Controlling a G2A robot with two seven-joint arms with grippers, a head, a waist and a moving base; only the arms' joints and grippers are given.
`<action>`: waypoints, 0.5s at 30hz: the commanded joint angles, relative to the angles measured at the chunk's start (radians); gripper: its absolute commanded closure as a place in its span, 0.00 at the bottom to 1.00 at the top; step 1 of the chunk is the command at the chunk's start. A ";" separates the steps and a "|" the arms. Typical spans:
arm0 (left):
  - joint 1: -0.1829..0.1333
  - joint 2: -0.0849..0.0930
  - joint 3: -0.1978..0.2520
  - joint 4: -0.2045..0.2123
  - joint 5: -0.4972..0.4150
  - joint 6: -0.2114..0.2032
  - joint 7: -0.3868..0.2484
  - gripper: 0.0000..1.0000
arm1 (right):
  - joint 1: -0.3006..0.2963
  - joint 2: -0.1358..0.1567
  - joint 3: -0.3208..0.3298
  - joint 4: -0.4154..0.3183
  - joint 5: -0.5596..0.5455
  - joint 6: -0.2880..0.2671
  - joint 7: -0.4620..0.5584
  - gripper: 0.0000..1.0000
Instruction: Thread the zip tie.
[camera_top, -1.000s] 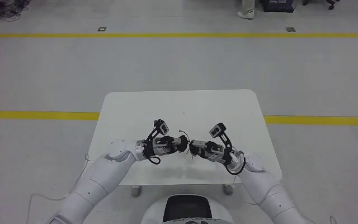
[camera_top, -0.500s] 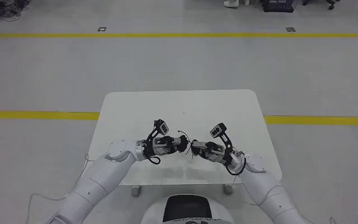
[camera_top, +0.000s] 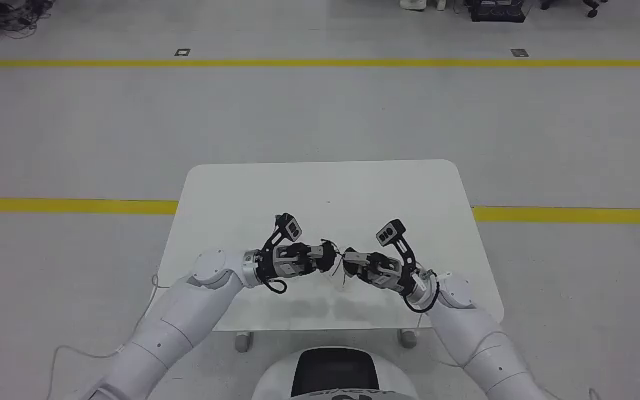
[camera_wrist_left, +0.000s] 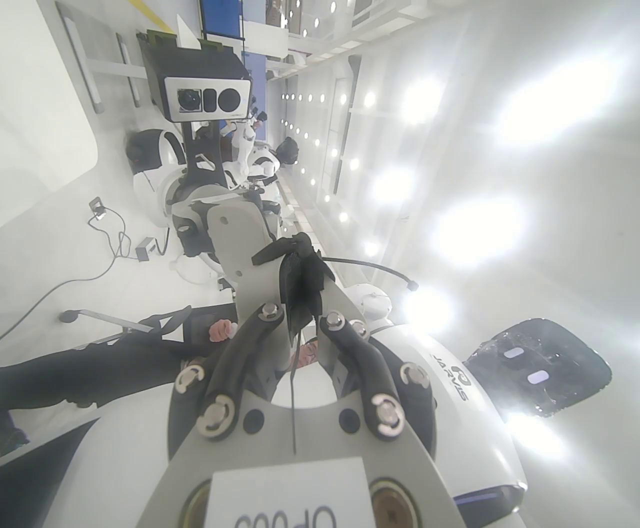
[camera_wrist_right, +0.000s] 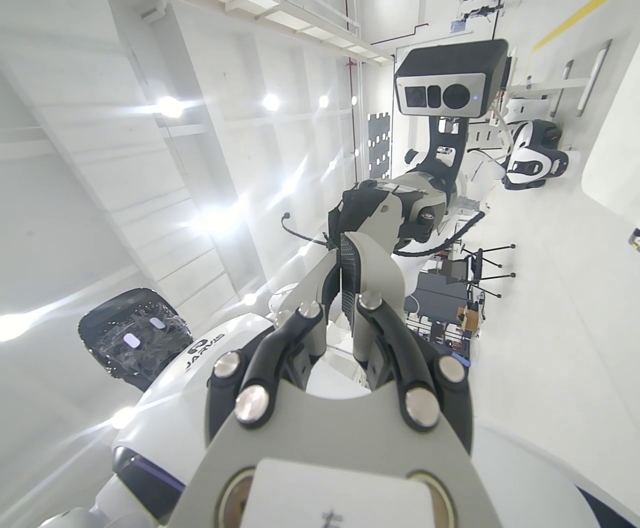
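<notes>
Zip tie (camera_wrist_left: 293, 400) clamped in left gripper (camera_wrist_left: 300, 272); right gripper (camera_wrist_right: 341, 252) also pinches it.

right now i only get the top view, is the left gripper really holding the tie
Observer: Yes. The left wrist view shows the left gripper shut on the tie, its thin strap running back through the grip toward the wrist.
Operator: and the right one
Observer: The right wrist view shows the right gripper shut on the tie too, nose to nose with the left gripper.
Operator: where's the loose end
Observer: It curves away from both grippers and ends in a small knob, free in the air.
</notes>
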 joint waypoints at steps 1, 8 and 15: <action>0.000 0.000 0.000 0.000 0.000 0.000 0.000 1.00 | 0.000 0.000 0.001 0.004 -0.006 0.000 -0.007 1.00; 0.000 0.000 0.000 0.000 0.000 0.000 0.000 1.00 | 0.003 0.001 -0.003 0.013 -0.015 0.006 -0.023 1.00; 0.000 0.000 0.000 0.000 0.000 0.000 0.000 1.00 | 0.003 0.003 -0.003 0.016 -0.014 0.005 -0.028 1.00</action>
